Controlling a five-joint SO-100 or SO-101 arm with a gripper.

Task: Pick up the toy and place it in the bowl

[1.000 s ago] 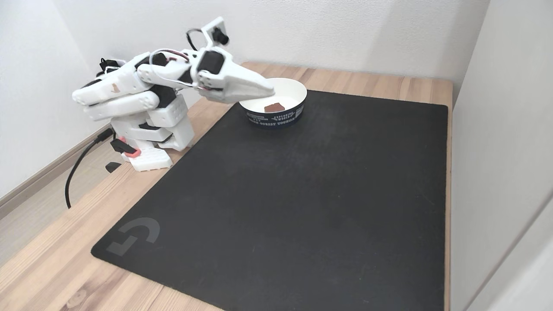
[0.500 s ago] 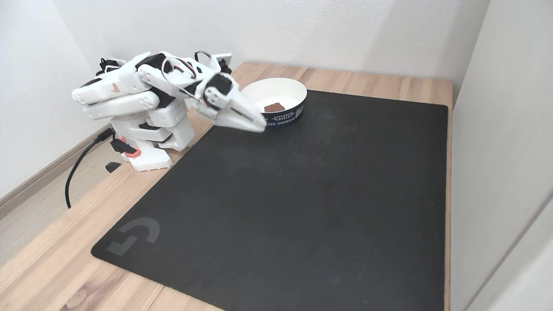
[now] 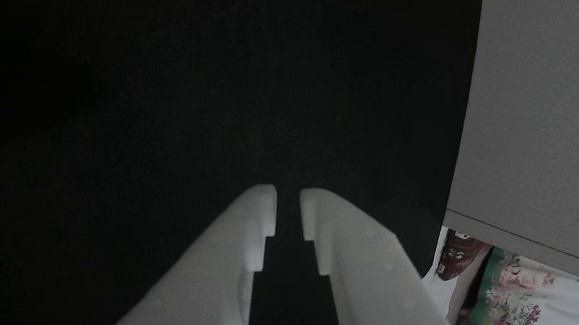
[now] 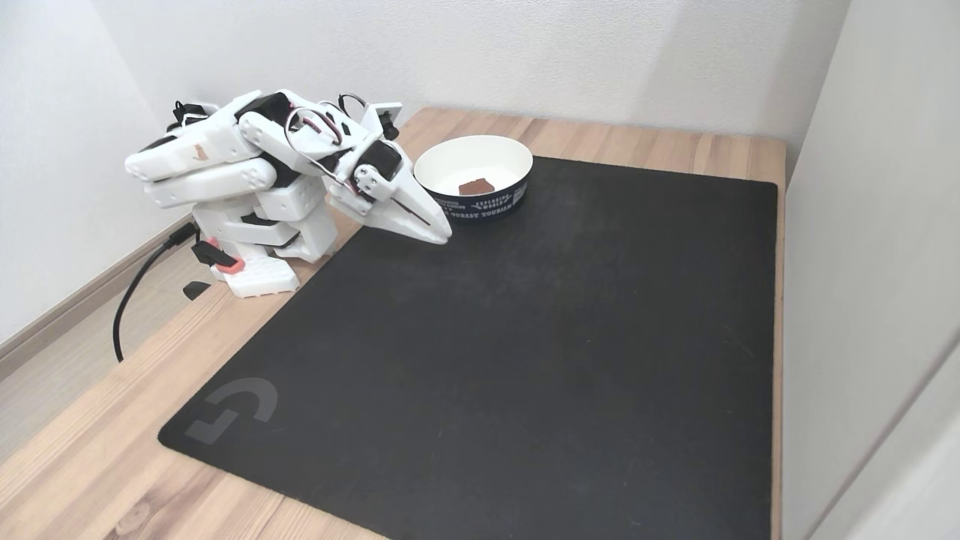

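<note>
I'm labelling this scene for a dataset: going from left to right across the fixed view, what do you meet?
Black power cable → white robot arm base → white two-finger gripper → small dull-red toy block lying inside the white round bowl with a dark printed band → grey wall panel.

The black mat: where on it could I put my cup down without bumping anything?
Nearly all the black mat lies bare, from its logo corner to the right wall. Crowding sits at the far left corner: the pincer hangs beside the bowl, which holds the toy.
</note>
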